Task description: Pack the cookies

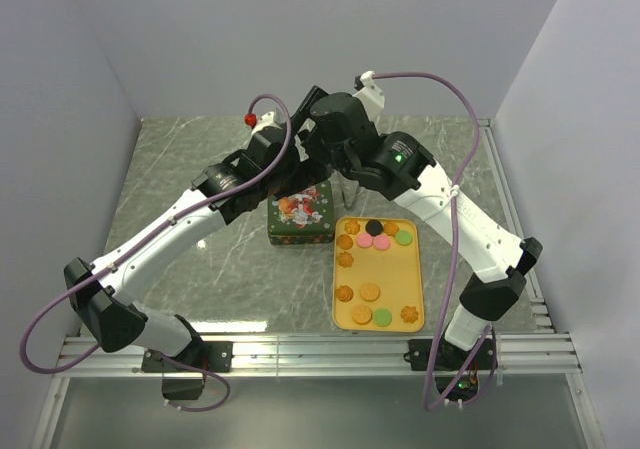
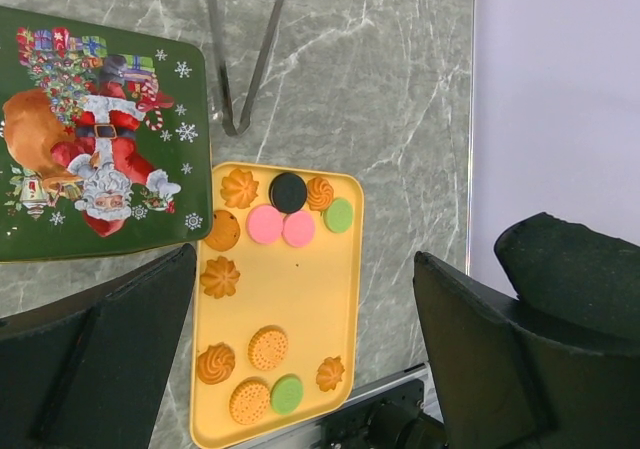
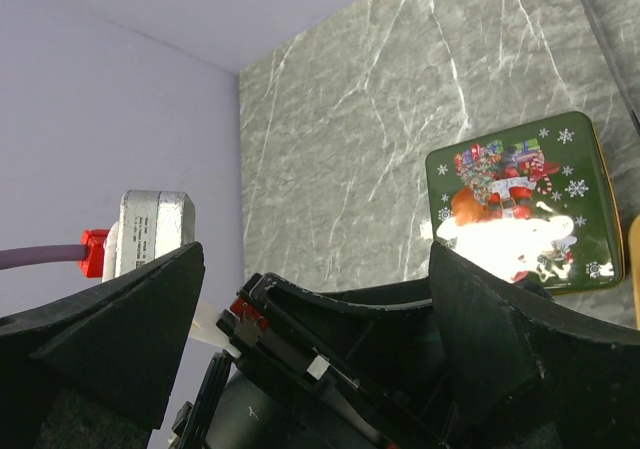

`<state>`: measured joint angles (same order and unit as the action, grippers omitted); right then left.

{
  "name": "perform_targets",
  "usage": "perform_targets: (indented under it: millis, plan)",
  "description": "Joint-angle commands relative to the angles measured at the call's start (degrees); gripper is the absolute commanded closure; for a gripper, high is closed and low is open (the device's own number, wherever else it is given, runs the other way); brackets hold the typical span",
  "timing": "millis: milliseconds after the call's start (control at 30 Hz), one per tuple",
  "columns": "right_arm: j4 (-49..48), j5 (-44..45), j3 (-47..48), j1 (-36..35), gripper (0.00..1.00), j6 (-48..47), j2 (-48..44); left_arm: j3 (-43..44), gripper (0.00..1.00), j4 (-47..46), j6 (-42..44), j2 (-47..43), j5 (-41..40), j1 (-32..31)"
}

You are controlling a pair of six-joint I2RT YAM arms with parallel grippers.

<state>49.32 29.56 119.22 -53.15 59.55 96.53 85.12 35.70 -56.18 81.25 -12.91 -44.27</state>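
Tongs (image 2: 236, 127) beyond cookies (image 2: 265, 224) show from left wrist and top.

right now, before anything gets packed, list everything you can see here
green rectangular metal tin with a santa lid: one, green, lid on, on the table touching the tray's far corner
flat yellow rectangular tray: one, yellow, on the table in front of the right arm
small round and flower-shaped cookies: thirteen, eight golden-brown or orange, two pink, two green, one black, all on the tray
thin metal tongs: one, silver, lying on the table beyond the tray, beside the tin
grey marble-patterned table: one, grey, under everything
left gripper: one, black, open and empty, above the tin
right gripper: one, black, open and empty, above the tin
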Motion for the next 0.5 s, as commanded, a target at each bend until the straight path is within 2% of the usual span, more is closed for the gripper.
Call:
perform_targets:
  millis: [0,167,467]
  plan:
    - [-0.72,-1.44,0.84,-1.43,0.00,0.39,-0.64,0.92,0.04,-6.96,1.52,-1.10,2.89,-0.47]
    - [1.04,-0.38,2.68,-1.26,0.00,0.04,-0.55,1.71,0.04,-7.67,1.52,-0.22,3.76,-0.47]
    - [-0.27,-0.38,1.46,0.84,0.00,-1.10,-2.93,8.73,0.04,-6.44,2.66,4.87,4.56,-0.47]
